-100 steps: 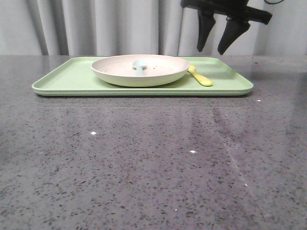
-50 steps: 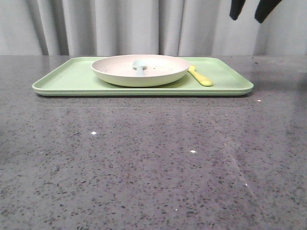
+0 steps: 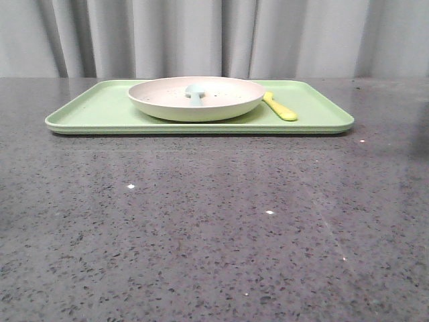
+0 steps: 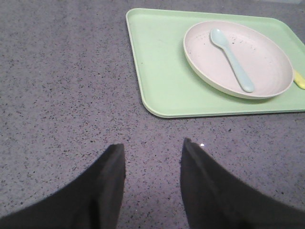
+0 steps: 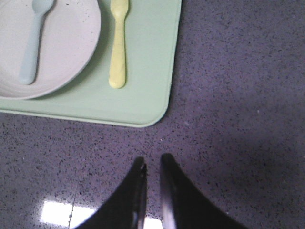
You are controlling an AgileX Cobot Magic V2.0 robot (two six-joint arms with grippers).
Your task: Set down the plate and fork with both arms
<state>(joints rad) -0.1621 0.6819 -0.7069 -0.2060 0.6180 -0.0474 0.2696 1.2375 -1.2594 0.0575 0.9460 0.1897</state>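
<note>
Grey speckled surface [image 3: 201, 221] had the green tray [image 3: 87, 111] on it, with the plate [image 3: 221, 107] sitting on the tray, a pale blue spoon [image 4: 233, 59] inside it and the fork [image 5: 118, 43] lying just beside it. Left tool [image 4: 152, 186] hung about half open and empty, right tool [image 5: 152, 188] nearly closed on nothing. Looked pretty much done to me, both clear of the tray.

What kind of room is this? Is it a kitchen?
Probably not a real kitchen; it looks more like a test setup made to look like mealtime. A green tray with a plate, spoon and fork sits on a speckled grey counter, with a plain curtain behind it.
</note>
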